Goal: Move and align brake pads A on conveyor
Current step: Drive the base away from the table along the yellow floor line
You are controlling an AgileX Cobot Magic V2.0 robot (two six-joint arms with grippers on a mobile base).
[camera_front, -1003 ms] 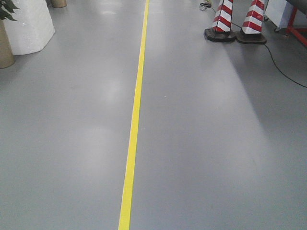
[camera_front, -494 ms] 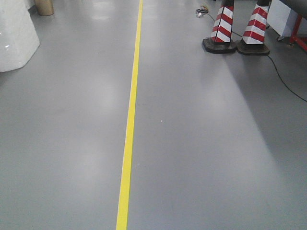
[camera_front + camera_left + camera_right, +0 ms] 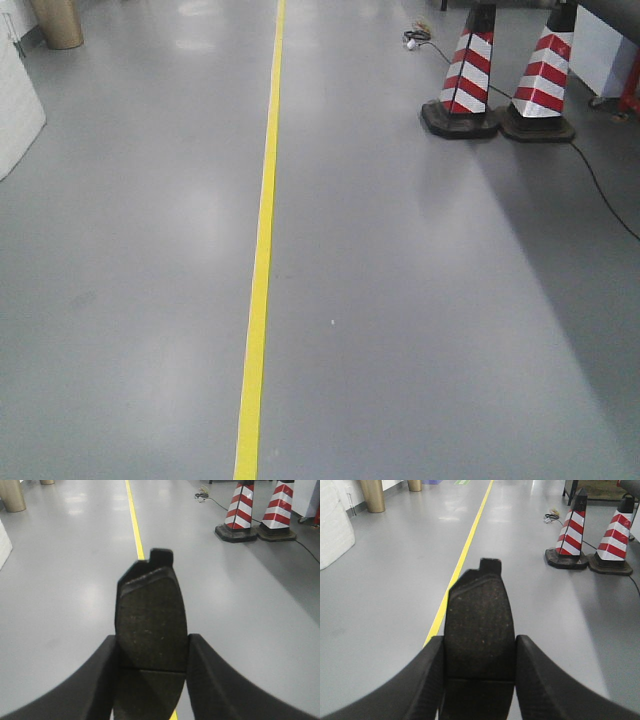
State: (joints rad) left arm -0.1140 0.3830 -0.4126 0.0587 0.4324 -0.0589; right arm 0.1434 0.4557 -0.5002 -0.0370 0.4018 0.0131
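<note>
Grey shop floor [image 3: 430, 330], yellow line [image 3: 262, 230], striped cones [image 3: 468, 78].
Left gripper [image 3: 151, 647] pinches a brake pad [image 3: 150, 605], right gripper [image 3: 479, 650] a second brake pad [image 3: 479, 607]; their lower ends run off-frame.

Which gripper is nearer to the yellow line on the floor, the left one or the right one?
Left. The left gripper, holding a brake pad, hangs right over the yellow line. The right gripper, holding a second brake pad, has the line on its left.
</note>
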